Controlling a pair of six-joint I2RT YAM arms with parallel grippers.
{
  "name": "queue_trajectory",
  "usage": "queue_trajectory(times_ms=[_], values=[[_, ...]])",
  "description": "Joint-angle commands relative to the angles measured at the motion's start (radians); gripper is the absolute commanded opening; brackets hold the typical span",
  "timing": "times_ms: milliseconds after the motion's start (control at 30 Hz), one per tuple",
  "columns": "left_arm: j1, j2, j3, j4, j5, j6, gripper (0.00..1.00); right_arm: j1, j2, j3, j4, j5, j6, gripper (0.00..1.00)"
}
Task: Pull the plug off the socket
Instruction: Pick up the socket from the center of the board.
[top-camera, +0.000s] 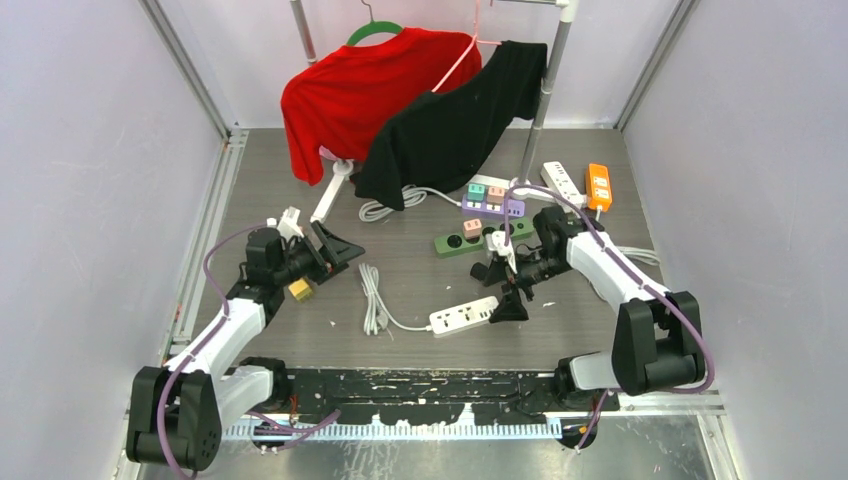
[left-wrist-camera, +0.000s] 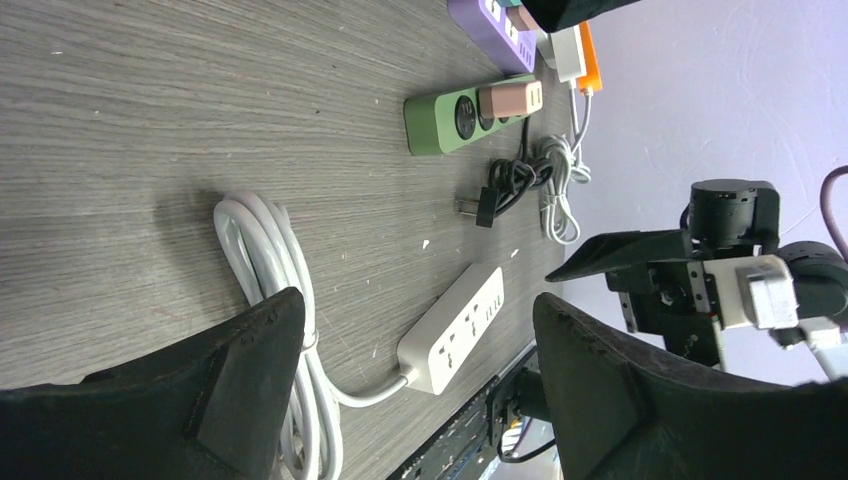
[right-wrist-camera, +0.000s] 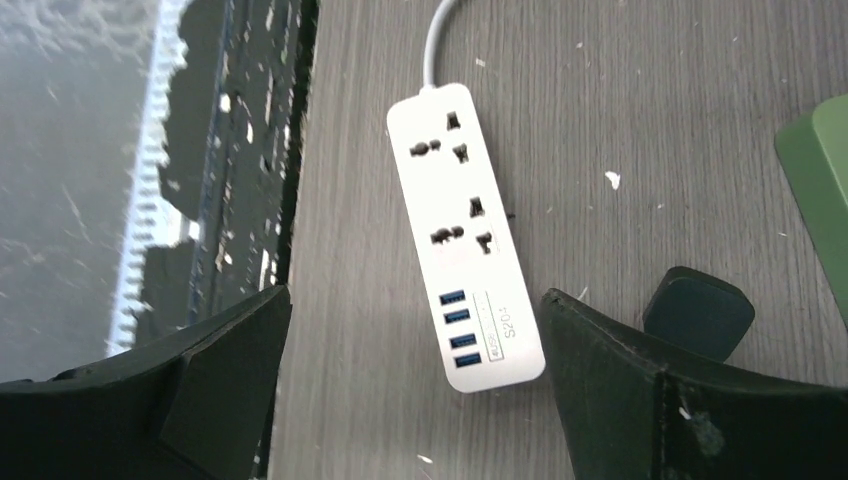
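A green power strip (top-camera: 455, 243) lies mid-table with a pink plug (top-camera: 472, 228) seated in it; both also show in the left wrist view, strip (left-wrist-camera: 440, 125) and plug (left-wrist-camera: 510, 98). A white power strip (right-wrist-camera: 465, 240) with empty sockets lies below my right gripper (right-wrist-camera: 415, 298), which is open and empty above its USB end. A loose black plug (right-wrist-camera: 698, 312) lies on the table by the right finger. My left gripper (left-wrist-camera: 415, 310) is open and empty, raised over the coiled white cord (left-wrist-camera: 265, 250), well left of the strips.
A purple strip (top-camera: 492, 207) carrying green and pink plugs, a white strip (top-camera: 563, 182) and an orange strip (top-camera: 599, 186) lie at the back right. Red and black shirts (top-camera: 400, 100) hang on a rack behind. A small yellow block (top-camera: 300, 290) sits by the left arm.
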Motion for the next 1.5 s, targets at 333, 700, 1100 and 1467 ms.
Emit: queue_trajectory(times_ms=[333, 700, 1100, 1467], values=[[0.003, -0.025, -0.016, 0.059, 0.032, -0.014, 0.83, 0.156, -0.04, -0.104, 0.192, 0.246, -0.149, 0.99], [0.003, -0.027, -0.015, 0.052, 0.027, -0.011, 0.83, 0.295, 0.01, -0.132, 0.346, 0.435, -0.036, 0.94], [0.003, -0.029, -0.015, 0.049, 0.025, -0.011, 0.83, 0.431, 0.079, -0.142, 0.448, 0.595, 0.027, 0.84], [0.003, -0.029, -0.005, 0.03, 0.019, 0.001, 0.83, 0.573, 0.14, -0.071, 0.509, 0.645, 0.24, 0.83]])
